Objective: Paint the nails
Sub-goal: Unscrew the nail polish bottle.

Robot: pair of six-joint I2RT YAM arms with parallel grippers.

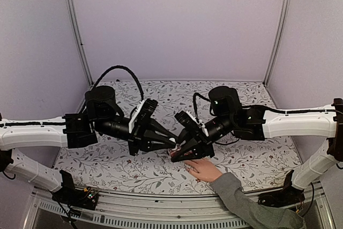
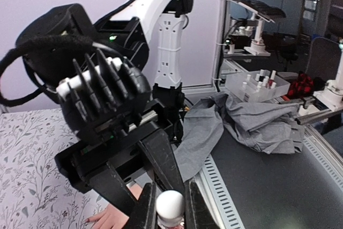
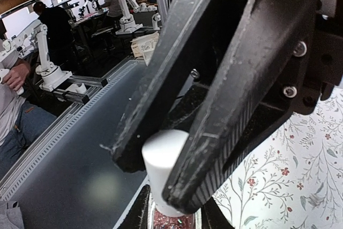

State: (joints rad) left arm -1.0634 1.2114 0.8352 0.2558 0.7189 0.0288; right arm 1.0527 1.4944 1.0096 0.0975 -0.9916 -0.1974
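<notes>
As the top view looks from far above, the nails (image 1: 189, 165) are only the pale ends of the fingers of a light-skinned human hand (image 1: 203, 170), and I cannot tell one nail from another there. This human hand lies flat on the flowered surface (image 1: 107, 159), with a grey sleeve (image 1: 241, 197) behind it. Its fingertips are well below the small bottle (image 3: 174, 221), on the near side of it.

The left hand (image 2: 170, 208) is clamped on the white cap (image 3: 161, 159) of the small bottle, with one finger on each side of the cap. The right hand (image 1: 181, 156) is closed on the body of the same bottle, below the cap, where something reddish shows through the glass.

In the left wrist view only a bit of skin shows at the bottom edge, left of the bottle. It is cut off by the frame and partly covered by the black fingers, so the nails are hard to make out. In the right wrist view the left hand fills most of the picture. The bottle is cut off at the lower edge, and the nails are hidden.
</notes>
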